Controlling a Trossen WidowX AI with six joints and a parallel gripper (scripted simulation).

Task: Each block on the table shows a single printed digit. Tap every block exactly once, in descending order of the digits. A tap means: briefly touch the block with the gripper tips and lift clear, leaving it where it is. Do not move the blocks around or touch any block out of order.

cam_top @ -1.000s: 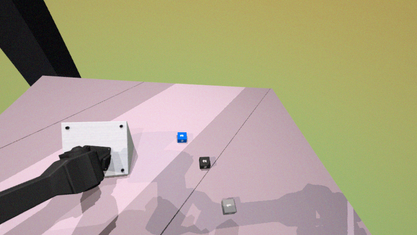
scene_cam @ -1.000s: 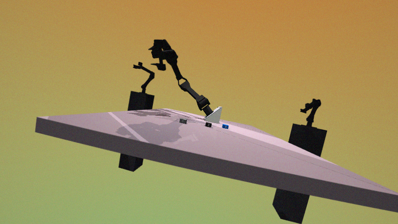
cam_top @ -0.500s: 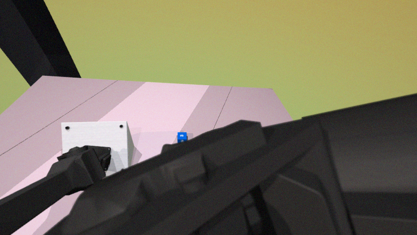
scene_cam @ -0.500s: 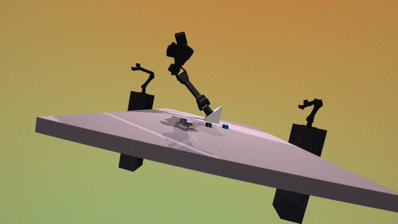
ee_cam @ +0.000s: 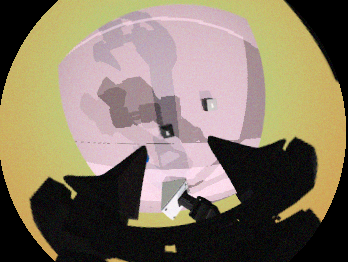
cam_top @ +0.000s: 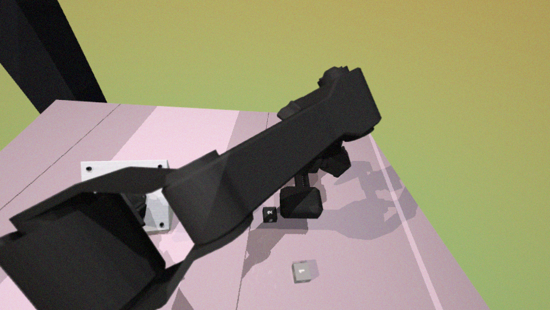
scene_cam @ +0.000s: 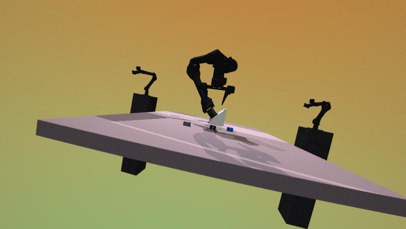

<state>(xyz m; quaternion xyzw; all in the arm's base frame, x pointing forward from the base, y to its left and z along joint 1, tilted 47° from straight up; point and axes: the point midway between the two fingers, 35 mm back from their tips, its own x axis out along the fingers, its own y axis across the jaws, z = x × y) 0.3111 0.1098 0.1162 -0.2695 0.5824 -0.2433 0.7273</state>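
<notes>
Claw [cam_top: 301, 180] [scene_cam: 214, 100] [ee_cam: 178, 143]: wide open, holding nothing, above bench [cam_top: 358, 269] [scene_cam: 113, 139] [ee_cam: 200, 60].
Blue 3 block [scene_cam: 229, 129] [ee_cam: 147, 158]: below; I see it just beside one fingertip, wrist view.

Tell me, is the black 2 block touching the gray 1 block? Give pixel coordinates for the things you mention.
Apart. The top view shows pink table [cam_top: 346, 265] [scene_cam: 147, 142] [ee_cam: 195, 45] between the black 2 block [cam_top: 269, 215] [scene_cam: 212, 127] [ee_cam: 167, 131] and the gray 1 block [cam_top: 301, 271] [scene_cam: 186, 123] [ee_cam: 210, 104].
</notes>
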